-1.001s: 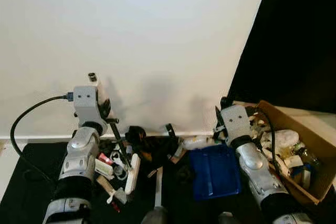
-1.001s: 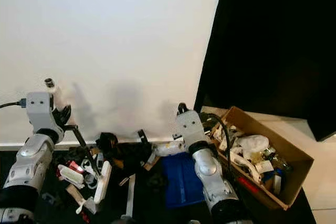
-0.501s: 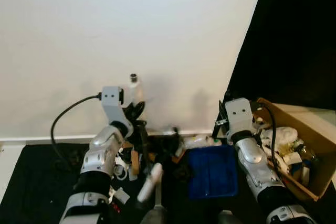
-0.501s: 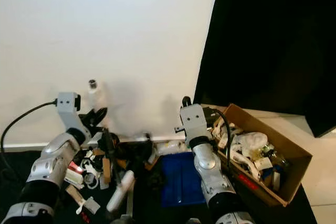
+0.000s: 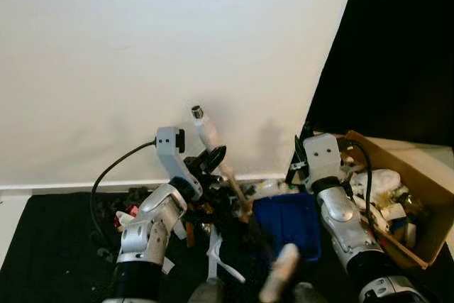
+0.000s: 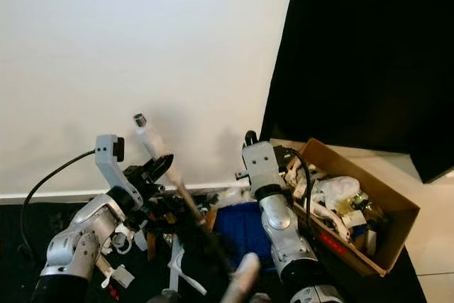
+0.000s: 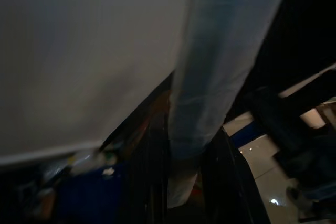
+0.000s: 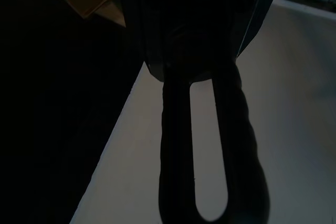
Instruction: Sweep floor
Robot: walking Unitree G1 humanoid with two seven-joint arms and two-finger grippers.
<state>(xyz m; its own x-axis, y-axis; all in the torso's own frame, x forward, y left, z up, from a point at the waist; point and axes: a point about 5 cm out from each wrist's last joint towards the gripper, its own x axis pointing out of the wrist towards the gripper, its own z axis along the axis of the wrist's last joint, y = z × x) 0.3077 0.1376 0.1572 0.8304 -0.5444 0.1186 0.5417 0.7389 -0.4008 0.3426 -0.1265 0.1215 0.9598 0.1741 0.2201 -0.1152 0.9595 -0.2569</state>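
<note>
A white wall (image 5: 177, 47) meets a black mat (image 5: 57, 246) on the floor, with a dark opening to the right and a baseboard running along the bottom of the wall. The left end effector (image 5: 209, 161) is clamped on a long-handled broom (image 5: 213, 143): its pale handle tip points up toward the wall and to the robot's left, and the shaft slants down and to the right, toward the camera, ending in a blurred pale part low in the left eye view. In the left wrist view the pale shaft (image 7: 210, 77) runs between the two dark fingers (image 7: 157, 171). Around the left arm lies a heap of small litter (image 5: 213, 207) on the mat. Just beside it is a blue dustpan (image 5: 287, 225), and the right end effector (image 8: 199, 77) grips the dustpan's black looped handle. Further right stands an open cardboard box (image 5: 433, 196) full of rubbish.
</note>
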